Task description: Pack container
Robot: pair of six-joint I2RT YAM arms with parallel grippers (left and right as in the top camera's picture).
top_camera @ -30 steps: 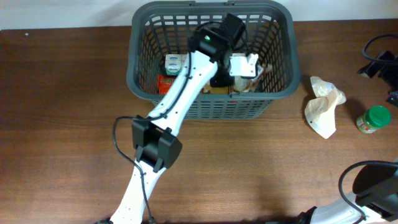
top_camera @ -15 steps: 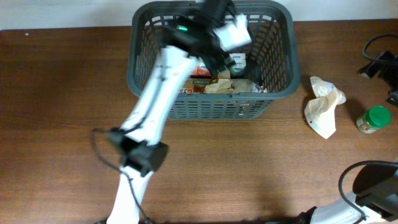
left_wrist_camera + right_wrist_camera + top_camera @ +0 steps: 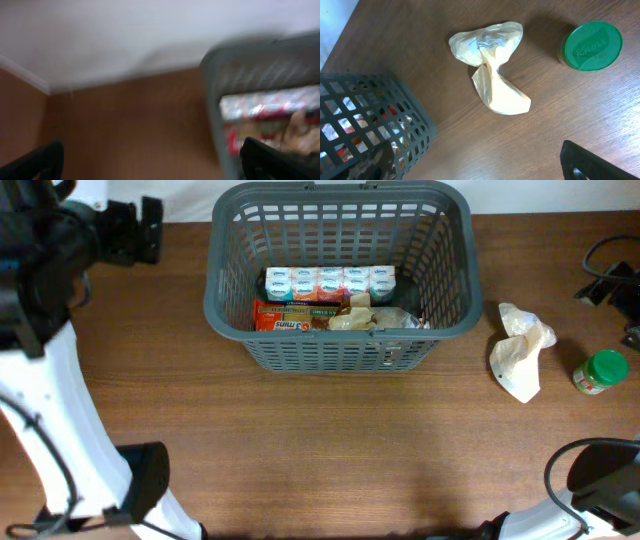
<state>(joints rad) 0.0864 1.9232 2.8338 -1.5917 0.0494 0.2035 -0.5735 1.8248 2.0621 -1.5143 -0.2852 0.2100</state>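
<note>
Packing half done: the dark grey slotted plastic basket (image 3: 330,355) sits at the back-middle of the brown wooden worktop (image 3: 330,450), partly filled.
The left tool (image 3: 150,165) hangs at the far left, fingers spread wide and empty. The right tool (image 3: 477,165) looks parted too, though only one finger shows sharply. The crumpled beige paper bag (image 3: 490,70) and green-lidded jar (image 3: 592,45) lie outside. I'd worry that the limp bag slips a pinch or snags the rim, or that a nudge rolls the jar.

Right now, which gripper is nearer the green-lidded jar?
Right. The right gripper sits right of the basket, with the green-lidded jar close in its wrist view. The left gripper is far left, the basket lying between it and the jar.
</note>
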